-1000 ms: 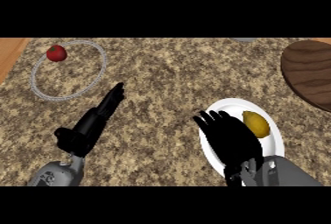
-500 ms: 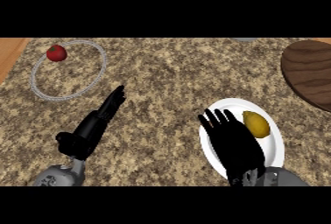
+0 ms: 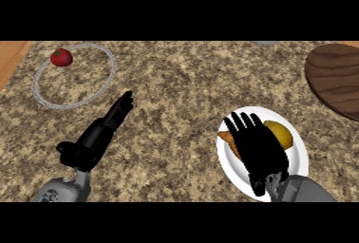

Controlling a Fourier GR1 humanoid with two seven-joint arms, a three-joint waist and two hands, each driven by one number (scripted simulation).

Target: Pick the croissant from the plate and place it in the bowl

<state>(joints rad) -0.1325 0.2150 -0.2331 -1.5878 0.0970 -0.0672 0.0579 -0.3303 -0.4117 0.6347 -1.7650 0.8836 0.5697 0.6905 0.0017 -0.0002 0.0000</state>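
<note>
Head view: the croissant (image 3: 229,140), an orange-brown sliver, lies on the white plate (image 3: 298,163), mostly hidden beneath the right hand (image 3: 258,148), whose fingers are spread straight over it. A yellow round item (image 3: 279,134) sits just beside it on the plate. The bowl (image 3: 43,97), a clear ring, holds a red tomato (image 3: 61,57). The left hand (image 3: 105,127) is extended flat, fingers together. A dark wooden board (image 3: 336,78) lies at the right edge.

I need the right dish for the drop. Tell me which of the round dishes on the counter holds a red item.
The clear glass bowl at the far left: a red tomato sits inside it. The white plate carries food under the right hand; the wooden board is bare.
</note>
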